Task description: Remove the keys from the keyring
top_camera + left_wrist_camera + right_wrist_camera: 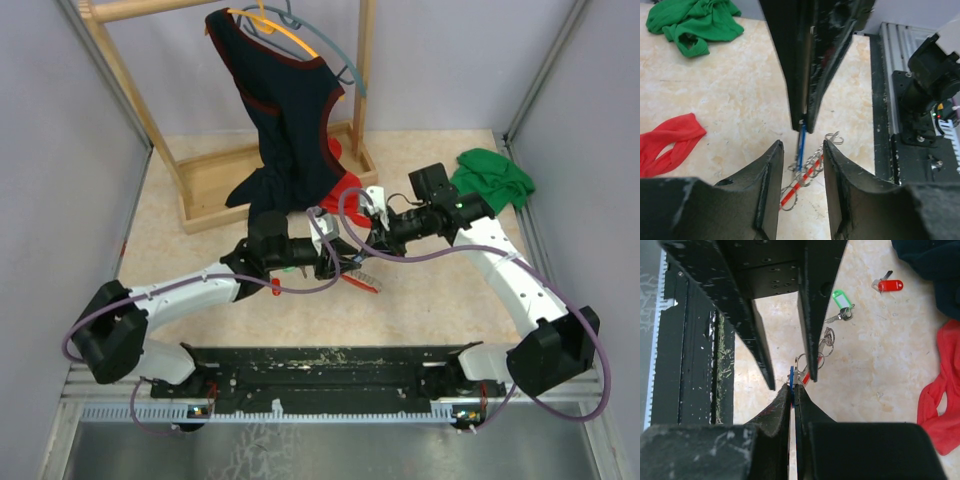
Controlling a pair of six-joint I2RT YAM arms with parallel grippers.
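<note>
Green cloth, red cloth, hanging dark garment

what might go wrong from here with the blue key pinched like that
The left gripper is open around the blue key, so a pull could drag the whole ring along instead of freeing the key. The right gripper pinches the blue key by its thin edge, so it may slip out.

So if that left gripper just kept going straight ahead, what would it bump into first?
Most likely the blue key, sitting between the open jaws of the left gripper, then the right gripper pinching it; depth is uncertain.
</note>
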